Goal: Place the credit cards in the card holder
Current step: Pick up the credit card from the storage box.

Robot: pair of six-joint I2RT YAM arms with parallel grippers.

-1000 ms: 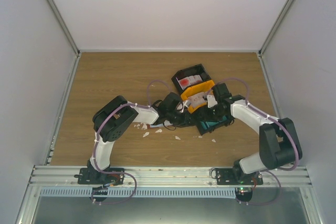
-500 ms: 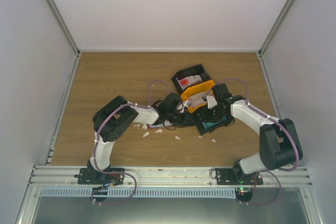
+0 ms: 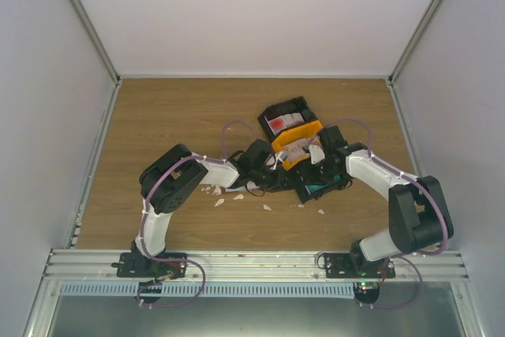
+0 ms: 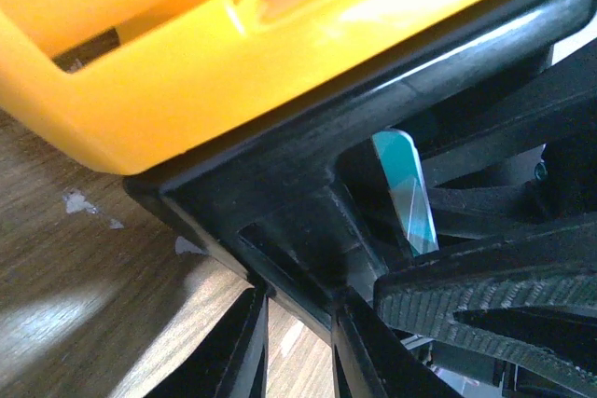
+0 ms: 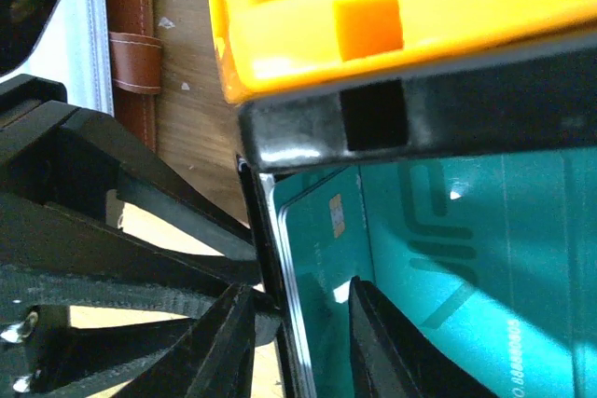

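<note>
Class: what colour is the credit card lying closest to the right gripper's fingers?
Teal; the credit card shows best in the right wrist view.

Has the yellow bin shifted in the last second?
No. In the top view the yellow bin keeps the same place and angle relative to the far edge of the table.

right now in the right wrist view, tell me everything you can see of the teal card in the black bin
The teal card is a glossy plastic rectangle with a gold chip near one corner, paler lines across its face and digits at one end. It lies face up in the black bin, one side hidden under the yellow bin stacked above. The right gripper straddles its chip-side edge and the bin wall, one jaw over the card's face; contact cannot be told.
</note>
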